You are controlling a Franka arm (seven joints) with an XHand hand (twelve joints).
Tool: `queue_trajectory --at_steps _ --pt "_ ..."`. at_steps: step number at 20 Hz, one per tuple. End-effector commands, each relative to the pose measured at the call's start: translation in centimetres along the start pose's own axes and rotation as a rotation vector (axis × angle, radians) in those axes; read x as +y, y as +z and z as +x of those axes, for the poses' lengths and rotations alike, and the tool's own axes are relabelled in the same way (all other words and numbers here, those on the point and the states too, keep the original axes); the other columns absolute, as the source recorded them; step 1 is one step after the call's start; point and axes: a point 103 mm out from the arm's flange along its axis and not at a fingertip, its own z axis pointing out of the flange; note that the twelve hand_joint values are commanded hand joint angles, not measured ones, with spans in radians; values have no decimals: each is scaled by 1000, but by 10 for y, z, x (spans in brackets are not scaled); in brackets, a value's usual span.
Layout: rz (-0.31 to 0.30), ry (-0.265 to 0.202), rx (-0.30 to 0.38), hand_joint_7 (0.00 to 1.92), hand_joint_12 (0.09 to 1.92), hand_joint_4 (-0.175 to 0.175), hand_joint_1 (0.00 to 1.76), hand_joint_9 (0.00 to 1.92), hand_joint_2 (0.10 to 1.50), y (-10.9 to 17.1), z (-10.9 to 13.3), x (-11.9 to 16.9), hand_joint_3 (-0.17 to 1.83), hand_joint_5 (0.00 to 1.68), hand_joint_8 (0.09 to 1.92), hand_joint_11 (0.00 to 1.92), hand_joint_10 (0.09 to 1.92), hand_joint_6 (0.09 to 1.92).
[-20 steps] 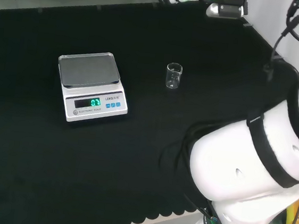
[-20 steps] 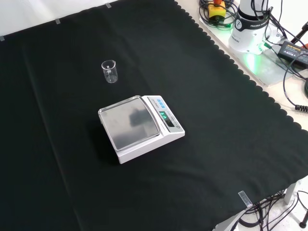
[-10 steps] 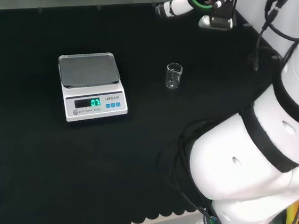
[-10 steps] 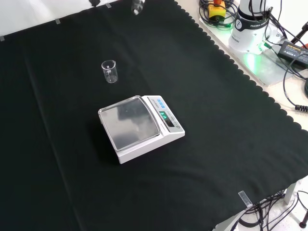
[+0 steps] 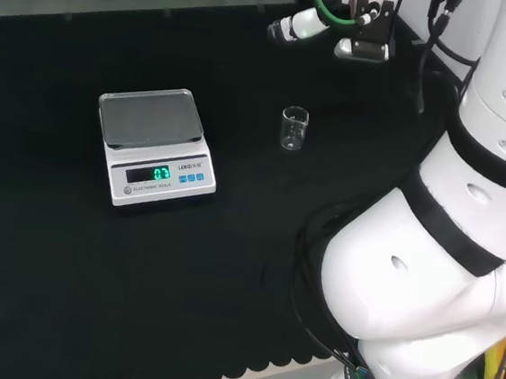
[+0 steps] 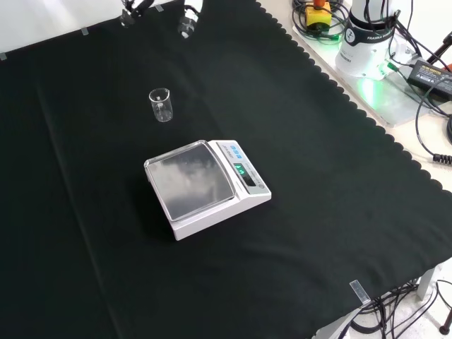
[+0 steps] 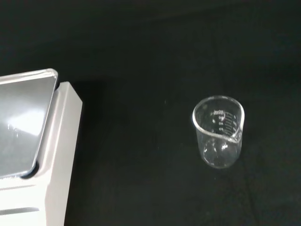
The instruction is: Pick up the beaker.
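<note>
— Where's the small clear glass beaker (image 5: 294,128) standing?

— Upright on the black cloth (image 5: 227,268), by itself, to the right of the white digital scale with the grey steel pan (image 5: 153,146) as the head view has it. From the front camera the beaker (image 6: 161,104) sits farther off than the scale (image 6: 206,186), apart from it. The wrist camera looks down on it (image 7: 219,137) and it seems empty, with a pouring lip on the rim.

— And the black and white robot hand (image 5: 297,25)?

— High over the far part of the bench, well apart from the beaker, holding nothing. I can see fingertips (image 6: 186,25) at the top of the front view, but how far they're spread I cannot tell.
</note>
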Motion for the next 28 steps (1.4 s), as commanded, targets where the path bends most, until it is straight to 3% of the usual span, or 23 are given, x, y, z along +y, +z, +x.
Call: queue_trajectory --at_steps 1,13,28 --pt "12 25 58 59 1551 -52 453 0 787 34 -24 44 130 262 796 131 936 87" --pt "42 91 92 80 1543 -59 469 9 791 70 -54 72 125 291 806 146 958 87" --pt "124 138 142 89 1534 -63 472 18 793 110 -66 78 120 306 810 161 966 87"
